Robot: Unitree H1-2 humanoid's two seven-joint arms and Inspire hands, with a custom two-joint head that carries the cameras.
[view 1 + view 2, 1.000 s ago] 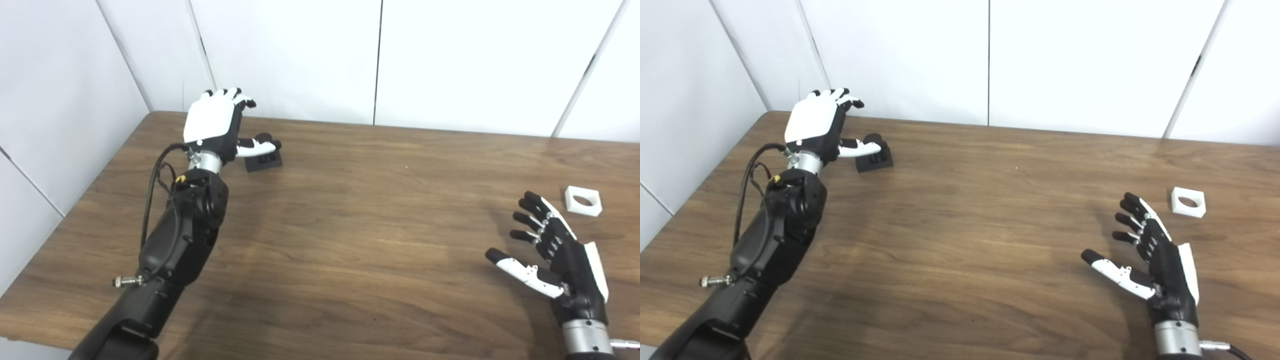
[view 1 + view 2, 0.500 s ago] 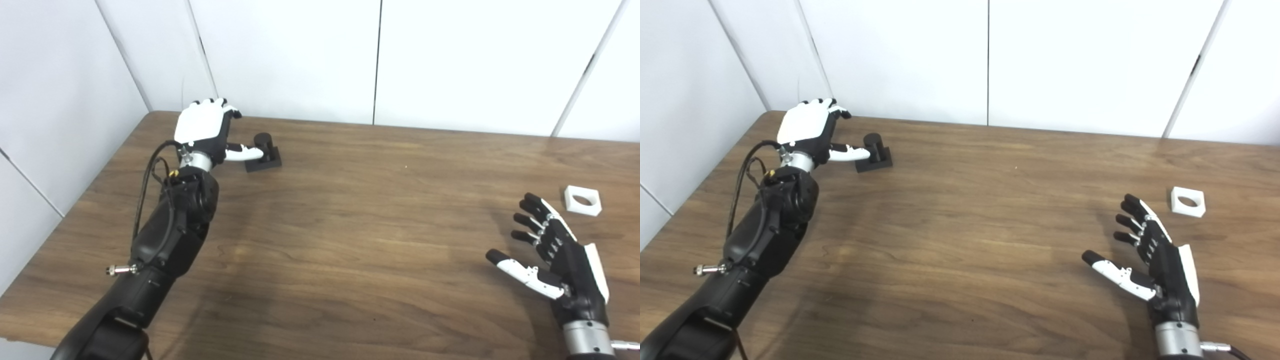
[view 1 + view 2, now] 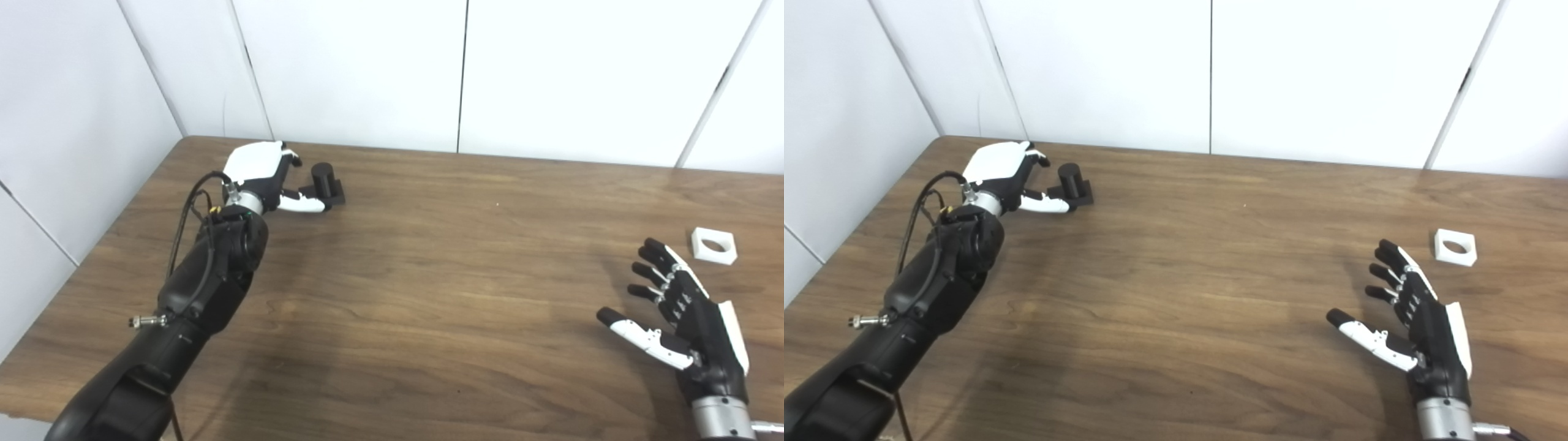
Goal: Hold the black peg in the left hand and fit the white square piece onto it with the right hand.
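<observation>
left hand [image 3: 260, 174] spread beside black peg [image 3: 323, 179], right hand [image 3: 686, 312] spread, empty, near white square piece [image 3: 713, 246].

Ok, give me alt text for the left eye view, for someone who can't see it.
The left hand lies low at the far left of a wooden table, fingers open beside the upright black peg, not gripping it. The right hand hovers open at the near right, short of the white square piece with its round hole.

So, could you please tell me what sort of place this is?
Probably a robotics test bench: a bare wooden table against plain white wall panels, holding only a black peg and a white square piece.
</observation>
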